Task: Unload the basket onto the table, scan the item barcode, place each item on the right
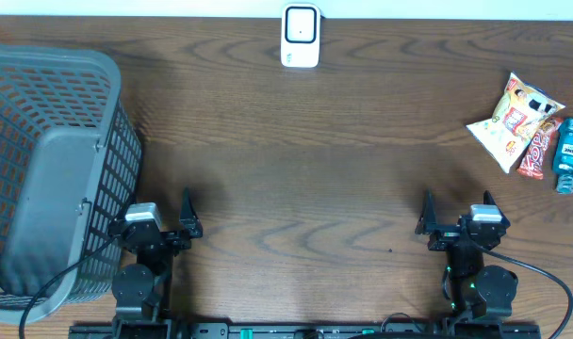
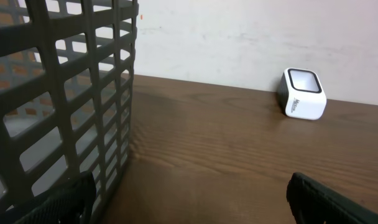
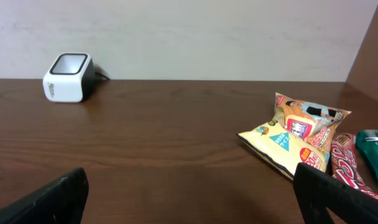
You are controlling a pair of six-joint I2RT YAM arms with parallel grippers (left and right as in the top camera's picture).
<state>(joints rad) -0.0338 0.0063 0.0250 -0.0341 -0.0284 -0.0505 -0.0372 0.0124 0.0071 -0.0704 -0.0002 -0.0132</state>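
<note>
A white barcode scanner (image 1: 300, 36) stands at the far middle edge of the table, also seen in the left wrist view (image 2: 304, 94) and the right wrist view (image 3: 69, 78). The items lie at the far right: a yellow snack bag (image 1: 511, 121) (image 3: 295, 134), a red packet (image 1: 539, 149) (image 3: 344, 163) and a teal bottle (image 1: 571, 155) (image 3: 374, 149). My left gripper (image 1: 164, 212) (image 2: 189, 199) hangs open near the front left, nothing between its fingers. My right gripper (image 1: 458, 209) (image 3: 192, 199) stands open near the front right, short of the snack bag, holding nothing.
A large grey mesh basket (image 1: 51, 169) fills the left side, and its wall (image 2: 58, 106) rises close beside my left gripper's left finger (image 2: 71, 202). Bare dark wood table (image 1: 305, 188) lies between the arms and the scanner.
</note>
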